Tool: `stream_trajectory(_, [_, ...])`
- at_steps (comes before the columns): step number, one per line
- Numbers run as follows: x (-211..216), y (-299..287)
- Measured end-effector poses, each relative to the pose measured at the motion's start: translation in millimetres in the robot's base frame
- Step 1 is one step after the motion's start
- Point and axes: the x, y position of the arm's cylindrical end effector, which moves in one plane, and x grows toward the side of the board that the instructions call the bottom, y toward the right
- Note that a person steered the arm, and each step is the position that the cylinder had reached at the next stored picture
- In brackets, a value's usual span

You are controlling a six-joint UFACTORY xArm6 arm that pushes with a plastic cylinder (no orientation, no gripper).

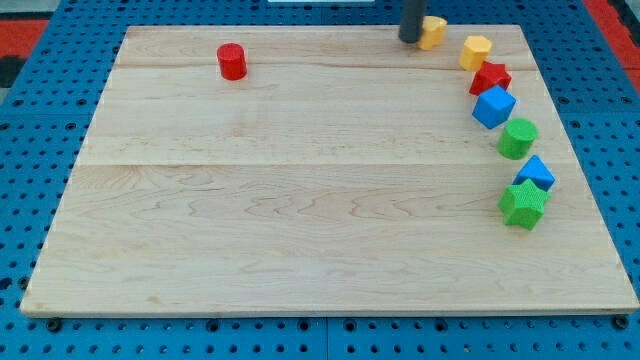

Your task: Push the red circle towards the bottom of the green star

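The red circle (232, 62) stands near the view's top left of the wooden board (300, 200). The green star (523, 204) lies at the view's right, low in a curved row of blocks. My tip (410, 39) is at the view's top edge, touching or just left of a yellow block (433, 31). The tip is far to the right of the red circle and far above the green star.
The curved row down the view's right side holds a yellow hexagonal block (476, 51), a red star (491, 77), a blue cube (494, 107), a green round block (518, 138) and a blue block (537, 172) just above the green star. Blue pegboard surrounds the board.
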Motion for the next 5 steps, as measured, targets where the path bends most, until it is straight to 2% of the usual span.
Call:
stream_trajectory(1, [0.0,38.9])
stream_trajectory(2, [9.9,1.9])
stream_trajectory(3, [69.5,-81.9])
stream_trajectory(4, [32.2,-162.9])
stream_trajectory(5, [19.0,-257.0])
